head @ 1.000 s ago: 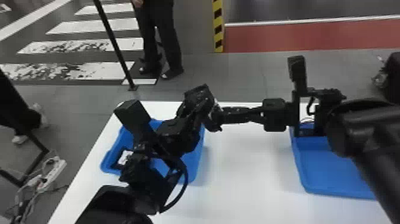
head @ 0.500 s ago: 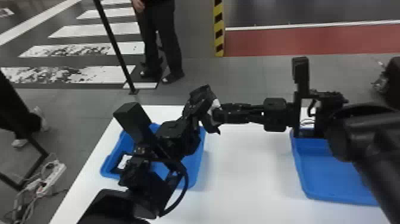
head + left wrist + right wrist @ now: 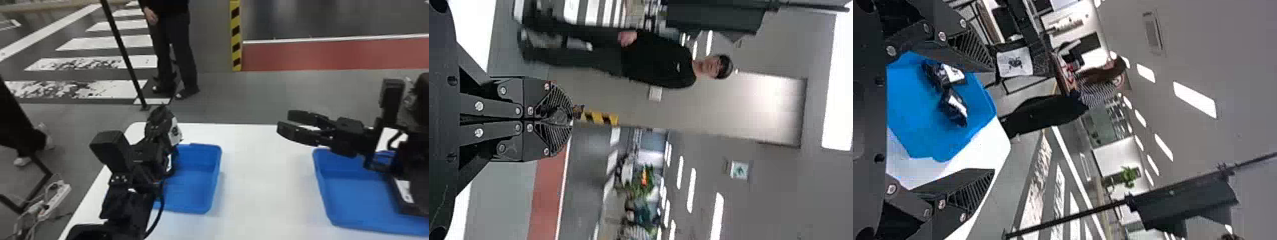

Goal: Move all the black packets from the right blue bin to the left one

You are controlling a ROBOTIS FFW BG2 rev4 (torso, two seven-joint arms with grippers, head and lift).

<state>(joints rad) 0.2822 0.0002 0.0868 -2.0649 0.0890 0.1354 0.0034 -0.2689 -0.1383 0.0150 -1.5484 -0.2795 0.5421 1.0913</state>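
"Judging by the scene, which step can be taken as in hand?"

"Delivery into the left bin [image 3: 199,178], most likely. One black packet [image 3: 175,130] is gripped by the left hand [image 3: 560,117], whose fingers are closed at the tips. It is held up near the far side of that bin."

"And is anything already to be found inside?"

"Two packets [image 3: 953,75] [image 3: 955,107] are seen in there, side by side, with pale labels showing."

"How is the right hand [image 3: 285,121] set?"

"Its fingers are spread wide, with nothing held between them. It is poised over the table [image 3: 255,166], just beside the right bin [image 3: 357,198]."

"What is called for next, then?"

"The held packet should be brought fully over the left bin, lowered and let go. Whether it is squarely above the bin cannot be told. If it were released too near the rim, it could be dropped outside."

"And the right bin?"

"Part of it is covered by the right arm [image 3: 411,159], so it cannot be told how many packets are left there. If any are found, the open hand should be turned back and lowered to the next one."
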